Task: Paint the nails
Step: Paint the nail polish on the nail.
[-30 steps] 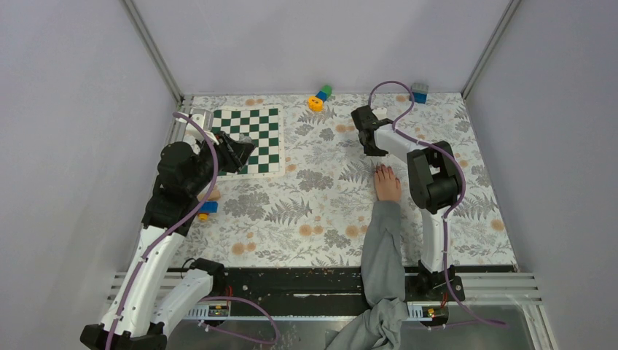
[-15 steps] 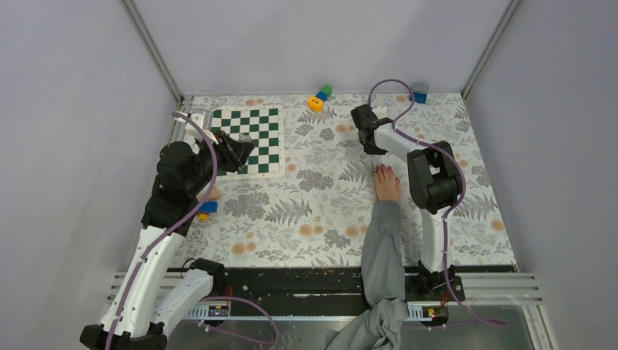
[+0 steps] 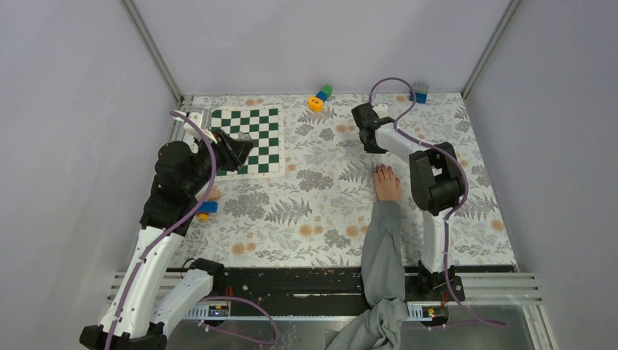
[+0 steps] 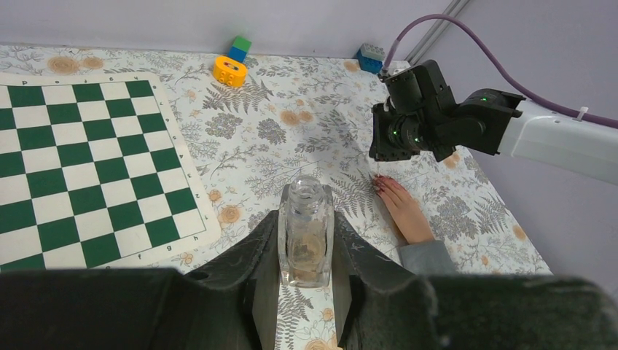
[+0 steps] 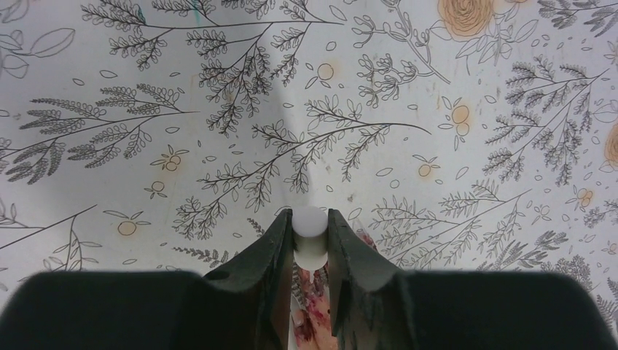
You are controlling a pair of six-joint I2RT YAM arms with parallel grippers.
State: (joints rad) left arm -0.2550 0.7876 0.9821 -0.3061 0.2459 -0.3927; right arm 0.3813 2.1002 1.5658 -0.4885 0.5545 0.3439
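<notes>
Top view: hand [image 3: 387, 185] lies flat on the floral tablecloth [image 3: 321, 211], right of centre. Its grey sleeve [image 3: 382, 251] runs back to the near edge and the fingers point at the far wall. The nails [image 3: 380, 169] are tiny dark-red specks at the fingertips. Right gripper [image 3: 370, 142] hangs just beyond those fingertips, pointing down; jaw state unreadable from here. Left gripper [image 3: 239, 151] sits over the near-left corner of the chessboard [image 3: 255, 131], well apart from the hand. Orange-blue-green blocks [image 3: 319, 97] and a blue block [image 3: 419, 92] are at the far edge. A small blue-yellow piece [image 3: 207, 209] lies beside the left arm.

Left wrist: left gripper [image 4: 306, 219] is clamped on a clear glass bottle [image 4: 306, 235], which is upright with an open neck and no cap. Past it, the right gripper [image 4: 393, 142] is above the table just beyond the hand [image 4: 405, 213]. The nails [image 4: 379, 184] read as dark red. The chessboard [image 4: 80, 168] is to the left.

Right wrist: right gripper [image 5: 310, 219] is closed on a white cap [image 5: 310, 232], angled down at the tablecloth [image 5: 218, 109]. Red-smeared nails [image 5: 312, 310] show in the gap between the fingers under the cap. Can't tell if anything touches them.
</notes>
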